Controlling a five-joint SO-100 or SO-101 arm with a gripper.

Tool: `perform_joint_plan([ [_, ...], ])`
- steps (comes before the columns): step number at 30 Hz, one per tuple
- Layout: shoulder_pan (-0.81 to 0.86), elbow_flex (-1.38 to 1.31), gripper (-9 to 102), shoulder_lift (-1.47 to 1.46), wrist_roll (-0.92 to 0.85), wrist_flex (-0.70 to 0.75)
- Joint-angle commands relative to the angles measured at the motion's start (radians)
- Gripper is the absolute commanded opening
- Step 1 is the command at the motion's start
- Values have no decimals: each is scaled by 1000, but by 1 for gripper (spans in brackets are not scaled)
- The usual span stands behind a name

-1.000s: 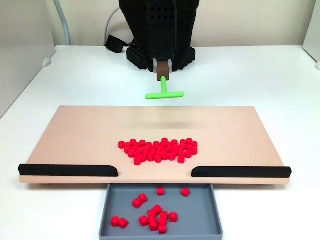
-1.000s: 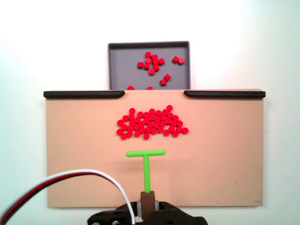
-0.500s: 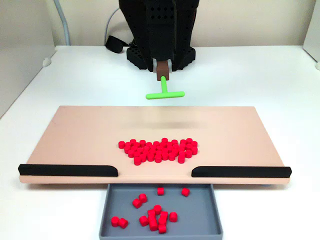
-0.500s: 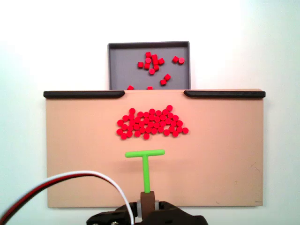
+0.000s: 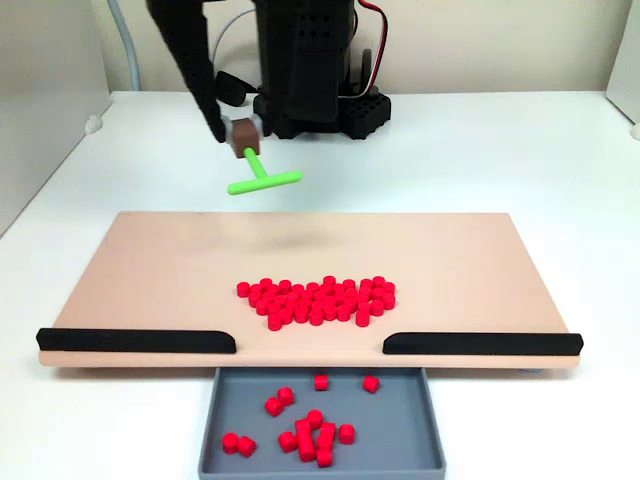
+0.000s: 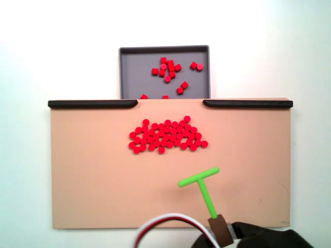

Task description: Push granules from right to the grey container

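One beige board [image 5: 150, 270] lies on a white worktop [image 5: 500, 150], with two black strips [image 6: 93, 104] along one long edge and a gap between them. Several dozen red granules [image 5: 318, 300] cluster mid-board by that gap; about fourteen more lie in the one grey container [image 5: 400, 440] beyond it. The hand [image 5: 240, 136] carries one green T-shaped stick [image 5: 262, 179] tilted above the board's opposite edge; its fingers are closed. The other fixed view shows the stick [image 6: 202, 187] over the board's lower-right area.

Arm [image 5: 300, 60]: black plastic housing with perforated panels on a black base. Cables: red, white and black bundle [image 6: 170, 225]. End piece: small brown block [image 5: 243, 136].
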Motion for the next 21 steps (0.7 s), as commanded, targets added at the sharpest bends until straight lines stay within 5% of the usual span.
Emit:
perform_joint_plan([
  [1,74,-41,0,20,-276,-3],
  [13,218,-242,0,-190,-1227,-3],
  [21,218,-416,0,-371,-1534,-3],
])
